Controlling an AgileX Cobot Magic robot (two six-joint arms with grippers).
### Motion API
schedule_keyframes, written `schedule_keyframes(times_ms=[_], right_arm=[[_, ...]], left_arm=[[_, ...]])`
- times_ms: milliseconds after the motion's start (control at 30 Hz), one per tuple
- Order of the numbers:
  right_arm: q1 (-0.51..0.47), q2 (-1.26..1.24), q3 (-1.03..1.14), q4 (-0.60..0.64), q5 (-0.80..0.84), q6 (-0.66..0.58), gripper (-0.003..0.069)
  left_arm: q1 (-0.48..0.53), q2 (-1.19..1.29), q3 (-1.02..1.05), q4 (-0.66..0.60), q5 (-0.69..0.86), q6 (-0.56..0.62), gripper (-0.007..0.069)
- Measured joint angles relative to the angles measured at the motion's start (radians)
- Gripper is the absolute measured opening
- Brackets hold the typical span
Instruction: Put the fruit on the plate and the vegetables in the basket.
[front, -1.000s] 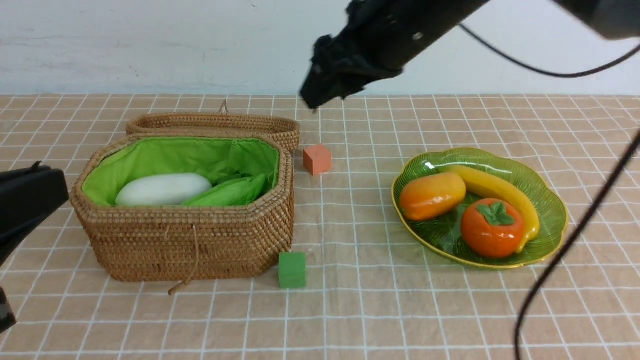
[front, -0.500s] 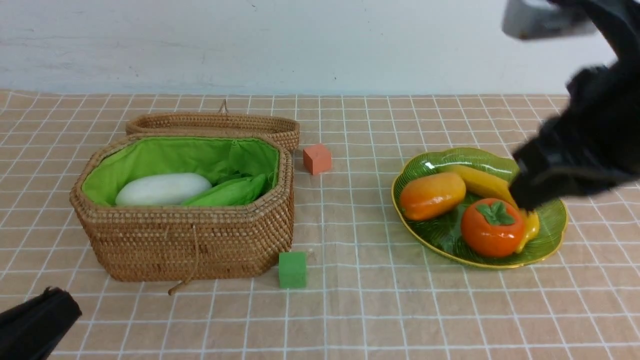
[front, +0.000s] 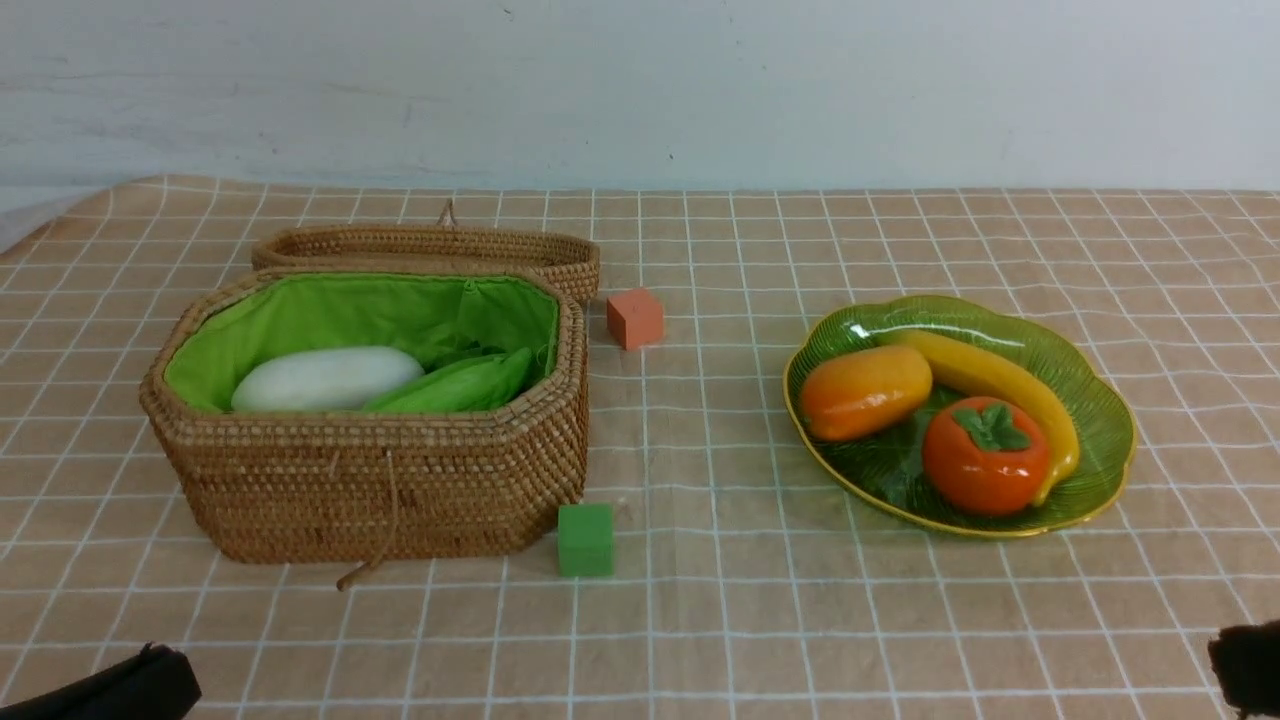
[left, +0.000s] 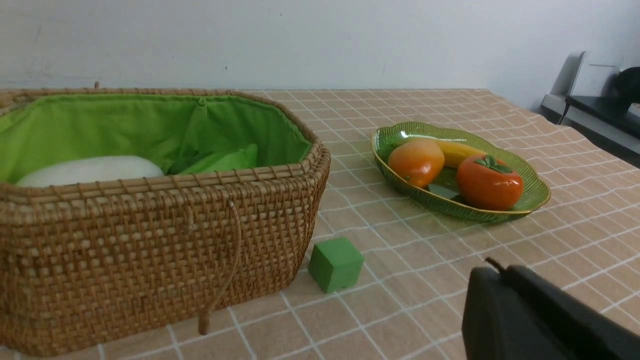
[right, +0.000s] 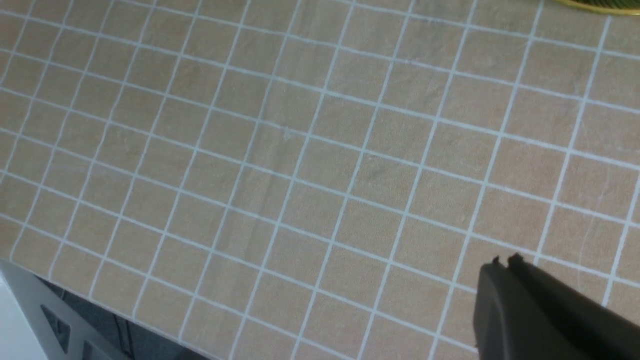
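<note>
Okay, so on my end both arms are down at the near corners now: the left gripper (left: 495, 265) has sunk lower in the front view, and the right gripper (right: 505, 260), which was sweeping across over the dish half a second ago, has dropped to the near right corner. Jaws are closed on both and I see nothing pinched in either, so to me that reads as parking, with the sorting likely finished. Nearest of the loose stuff is the green foam cube (front: 585, 540), sitting just beside the wicker basket's near right corner; it's no vegetable, so I'd leave it alone. The octagonal wicker basket (front: 370, 490) has its green cloth lining (front: 350, 300) showing, with the white radish (front: 325, 379) lying inside and a green ridged gourd (front: 460, 385) next to it. Something darker green is tucked behind those, and I can't tell if the carrot or eggplant is buried under there. Over on the right, the scalloped green glass dish (front: 1105, 440) holds all three fruits: persimmon (front: 985, 456) nearest, mango (front: 866, 392) on the left, banana (front: 1000, 380) curving behind. Farther back there's the orange foam cube (front: 635, 319), and the basket's wicker lid (front: 430, 245) lies open behind it all. I'd just check the basket's bottom before calling it done.
</note>
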Motion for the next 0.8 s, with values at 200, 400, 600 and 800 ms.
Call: schedule_keyframes(times_ms=[200,400,600,800], right_arm=[[-0.003,-0.033,0.000,-0.021,0.025,0.000,-0.0007],[-0.226,-0.250,0.222,-0.083,-0.249,-0.091,-0.0007],[-0.447,-0.630,0.667,-0.104,-0.605,-0.193,-0.0007],[-0.479,-0.806,0.915,-0.123,-0.728,-0.200,-0.0007]], left_arm=[[0.000,0.000,0.000,0.000,0.010,-0.001,-0.0013],[0.000,0.000,0.001,0.000,0.010,-0.001,-0.0013],[0.000,0.000,0.001,0.000,0.010,-0.001,-0.0012],[0.000,0.000,0.001,-0.001,0.011,-0.001,-0.0008]])
